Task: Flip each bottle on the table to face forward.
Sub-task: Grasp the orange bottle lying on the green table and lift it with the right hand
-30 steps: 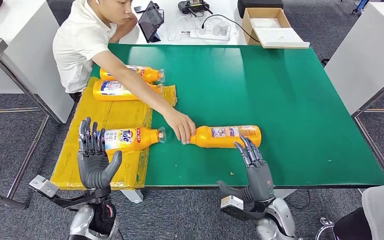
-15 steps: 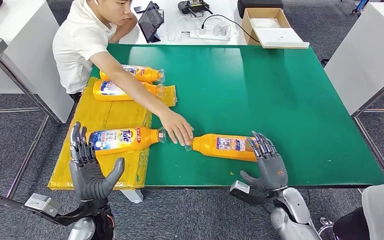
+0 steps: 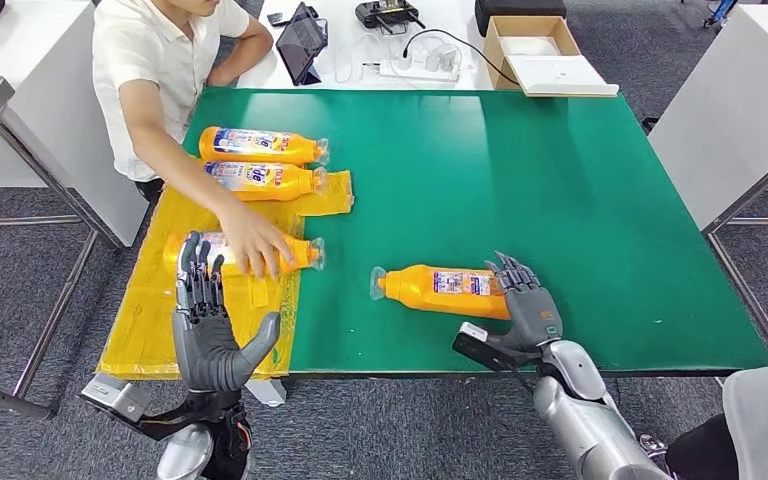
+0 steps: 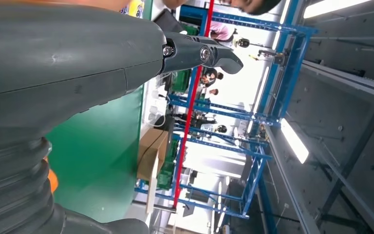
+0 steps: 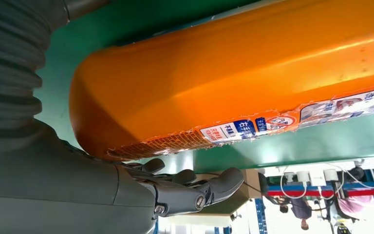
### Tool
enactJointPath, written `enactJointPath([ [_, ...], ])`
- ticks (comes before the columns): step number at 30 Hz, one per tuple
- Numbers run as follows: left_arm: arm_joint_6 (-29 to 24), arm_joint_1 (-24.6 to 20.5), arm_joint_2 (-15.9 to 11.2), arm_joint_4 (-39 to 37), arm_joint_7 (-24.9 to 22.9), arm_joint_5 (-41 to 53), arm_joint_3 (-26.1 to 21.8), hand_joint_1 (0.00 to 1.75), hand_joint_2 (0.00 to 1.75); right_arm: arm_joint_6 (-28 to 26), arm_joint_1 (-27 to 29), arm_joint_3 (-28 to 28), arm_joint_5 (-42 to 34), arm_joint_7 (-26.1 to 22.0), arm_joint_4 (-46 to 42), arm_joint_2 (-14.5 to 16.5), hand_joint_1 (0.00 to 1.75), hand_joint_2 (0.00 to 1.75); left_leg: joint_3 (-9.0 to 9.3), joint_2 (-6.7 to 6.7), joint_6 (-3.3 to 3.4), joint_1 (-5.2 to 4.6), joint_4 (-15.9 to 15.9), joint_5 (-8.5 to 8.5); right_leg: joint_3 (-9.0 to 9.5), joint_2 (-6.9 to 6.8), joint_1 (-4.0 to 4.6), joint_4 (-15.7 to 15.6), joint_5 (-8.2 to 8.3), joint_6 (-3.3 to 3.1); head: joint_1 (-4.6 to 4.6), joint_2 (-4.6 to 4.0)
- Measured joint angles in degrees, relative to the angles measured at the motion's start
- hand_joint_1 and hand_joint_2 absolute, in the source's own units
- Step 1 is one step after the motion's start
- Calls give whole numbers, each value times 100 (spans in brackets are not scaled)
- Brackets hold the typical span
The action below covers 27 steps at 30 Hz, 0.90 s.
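an orange detergent bottle [image 3: 445, 291] lies on its side on the green table [image 3: 560, 190], cap toward the robot's left, its small back label facing up. the right hand [image 3: 526, 305] rests at the bottle's base end, fingers laid over the end of the body; in the right wrist view the fingers [image 5: 195, 187] are stretched open along the bottle's [image 5: 233, 83] side, not gripping it.

the left hand [image 3: 208, 325] is raised at the near left corner of the table, fingers apart and upright, thumb out, holding nothing. it stands above a yellow sheet [image 3: 160, 310] that covers the table's left edge.

three more orange bottles lie on their sides at the left, caps toward the table's middle. the nearest bottle [image 3: 295, 254] is on the yellow sheet, with a person's hand [image 3: 250, 243] lying over it. the middle bottle [image 3: 260, 180] and the far bottle [image 3: 260, 146] lie just beside each other, colourful front labels up. the person in a white shirt [image 3: 150, 60] sits at the table's far left corner.
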<state>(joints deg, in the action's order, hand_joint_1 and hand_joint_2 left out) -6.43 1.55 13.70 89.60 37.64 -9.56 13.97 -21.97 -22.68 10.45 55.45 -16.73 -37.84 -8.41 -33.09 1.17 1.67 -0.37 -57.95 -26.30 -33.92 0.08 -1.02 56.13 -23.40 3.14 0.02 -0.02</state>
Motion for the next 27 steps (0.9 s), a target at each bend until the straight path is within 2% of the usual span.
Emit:
enactJointPath([
  [10,96,-85,-33,-149,-82,-138,105,0,175,105,-316,55,-63,32,509,85,0,175,27,-10,1,0,0,0,23,1,0,-1,2,0,1,1],
  [11,129,-92,-35,-159,-110,-176,112,0,175,164,-347,55,-88,37,550,93,8,175,31,-15,1,0,0,0,25,3,1,-1,2,0,1,1],
  [14,261,-116,-47,-186,-232,-302,140,0,175,514,-469,58,-170,145,690,108,111,175,44,-32,1,0,0,-1,33,18,1,-2,2,0,1,1],
  [15,311,-129,-52,-198,-282,-347,152,0,175,663,-518,66,-185,213,733,109,138,175,51,-40,0,0,0,-2,37,25,1,-2,2,-1,0,2],
  [19,538,-209,-69,-273,-484,-541,190,0,175,1222,-733,145,-186,552,906,79,154,175,81,-67,-1,0,1,-10,54,52,2,-5,4,-2,0,0],
  [27,787,-296,-81,-379,-611,-699,234,0,175,1573,-974,279,-134,822,1131,-19,154,175,114,-61,0,-1,1,-10,87,55,2,-6,6,0,1,0],
])
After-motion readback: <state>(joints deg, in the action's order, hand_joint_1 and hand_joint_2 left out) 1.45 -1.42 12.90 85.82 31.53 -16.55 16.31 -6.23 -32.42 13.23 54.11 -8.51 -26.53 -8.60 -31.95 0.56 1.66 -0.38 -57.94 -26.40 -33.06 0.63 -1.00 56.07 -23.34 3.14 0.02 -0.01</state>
